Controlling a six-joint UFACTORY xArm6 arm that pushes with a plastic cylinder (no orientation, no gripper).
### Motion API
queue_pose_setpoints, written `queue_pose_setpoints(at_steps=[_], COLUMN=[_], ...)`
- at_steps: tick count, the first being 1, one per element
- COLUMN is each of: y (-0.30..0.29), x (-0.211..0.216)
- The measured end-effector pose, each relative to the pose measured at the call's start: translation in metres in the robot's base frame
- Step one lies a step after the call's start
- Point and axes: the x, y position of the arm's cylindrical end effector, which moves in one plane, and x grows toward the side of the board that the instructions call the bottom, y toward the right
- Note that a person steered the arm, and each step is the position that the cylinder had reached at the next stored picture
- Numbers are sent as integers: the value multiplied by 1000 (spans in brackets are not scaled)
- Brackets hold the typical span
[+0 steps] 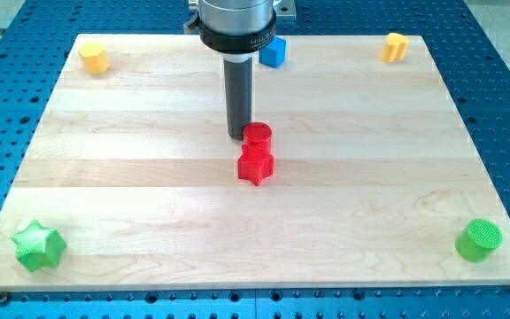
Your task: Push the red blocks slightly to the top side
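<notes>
green star block [38, 245], board's lower left corner; yellow block [94, 58], upper left. my tip [238, 136] sits just left of the red cylinder [257, 136], seemingly touching; red star block [256, 165] directly below it. the pair needs pushing from below, so i judge my tip is wrongly placed. no jaws on this rod. collar lettering unreadable. blue block [273, 52], yellow block [396, 46], green cylinder [480, 239].
</notes>
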Motion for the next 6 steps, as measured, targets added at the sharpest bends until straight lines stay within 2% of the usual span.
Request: queue_pose_setpoints(at_steps=[1, 2, 3, 4, 5, 6], y=[-21, -46, -43, -10, 15, 26], x=[-1, 29, 97, 120, 115, 80])
